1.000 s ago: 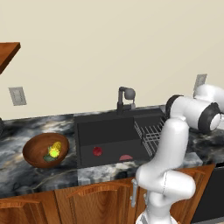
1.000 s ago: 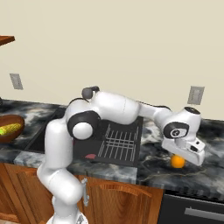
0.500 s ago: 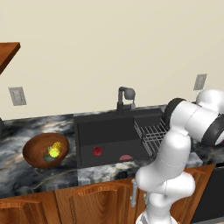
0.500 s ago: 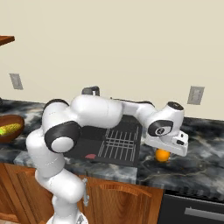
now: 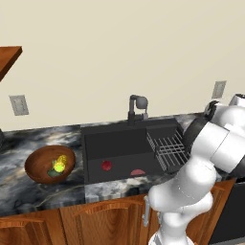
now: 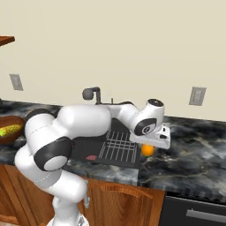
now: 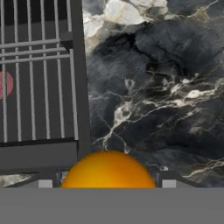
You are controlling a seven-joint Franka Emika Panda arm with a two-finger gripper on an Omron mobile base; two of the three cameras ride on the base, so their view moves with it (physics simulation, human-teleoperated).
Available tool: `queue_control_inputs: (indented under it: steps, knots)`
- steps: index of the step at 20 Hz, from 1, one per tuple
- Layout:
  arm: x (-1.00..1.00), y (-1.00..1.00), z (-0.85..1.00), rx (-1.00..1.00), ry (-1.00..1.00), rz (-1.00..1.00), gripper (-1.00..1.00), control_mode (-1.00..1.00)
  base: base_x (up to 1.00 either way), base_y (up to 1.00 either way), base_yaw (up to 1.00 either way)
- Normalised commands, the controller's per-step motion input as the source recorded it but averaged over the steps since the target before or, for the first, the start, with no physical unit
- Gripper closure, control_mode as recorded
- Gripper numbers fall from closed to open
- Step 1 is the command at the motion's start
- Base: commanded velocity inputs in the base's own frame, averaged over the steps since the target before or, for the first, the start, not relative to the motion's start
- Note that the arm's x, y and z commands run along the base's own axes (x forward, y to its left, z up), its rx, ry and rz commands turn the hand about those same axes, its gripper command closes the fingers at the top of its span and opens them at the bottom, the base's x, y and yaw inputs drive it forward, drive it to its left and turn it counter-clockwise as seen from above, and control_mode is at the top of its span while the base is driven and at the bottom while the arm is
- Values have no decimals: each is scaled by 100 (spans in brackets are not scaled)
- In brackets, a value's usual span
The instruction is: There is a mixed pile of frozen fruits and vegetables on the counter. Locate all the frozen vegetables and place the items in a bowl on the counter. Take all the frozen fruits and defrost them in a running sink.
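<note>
My gripper (image 6: 149, 145) is shut on the orange ball (image 6: 148, 151), one of the frozen fruits, and holds it just above the counter (image 6: 194, 150) at the right edge of the sink (image 6: 88, 148). In the hand view the orange ball (image 7: 108, 168) sits between my fingertips (image 7: 168, 183), with the sink's wire rack (image 7: 39, 87) up to the left. The dark red ball (image 5: 106, 165) lies in the black sink (image 5: 119, 143). The wooden bowl (image 5: 33, 165) on the counter left of the sink holds the yellow corn cob (image 5: 60, 165) and the dark green piece (image 5: 52, 173).
A dark faucet (image 5: 138, 107) stands behind the sink. The wire rack (image 5: 167, 146) fills the basin's right side, and a flat pinkish patch (image 5: 138, 172) lies on its floor. My own arm (image 6: 84, 123) arches low over the sink. Outlets sit on the back wall.
My gripper has carried the orange ball leftward over the counter, from well right of the sink to its right edge. The arm has folded closer over the basin.
</note>
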Motion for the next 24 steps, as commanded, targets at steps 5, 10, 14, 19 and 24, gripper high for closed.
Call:
queue_control_inputs:
  steps: [5, 10, 14, 19, 24]
  knots:
    - [44, 56, 18, -8, 0, 0, 100, -100, 0, 0, 0]
    - [18, 65, 4, -4, -1, -13, 100, -100, 0, 0, 0]
    - [6, 84, 0, -3, -8, -14, 100, -100, 0, 0, 0]
    - [7, 86, 0, -4, -7, -13, 100, -100, 0, 0, 0]
    - [15, 86, 0, -4, -3, -13, 100, -100, 0, 0, 0]
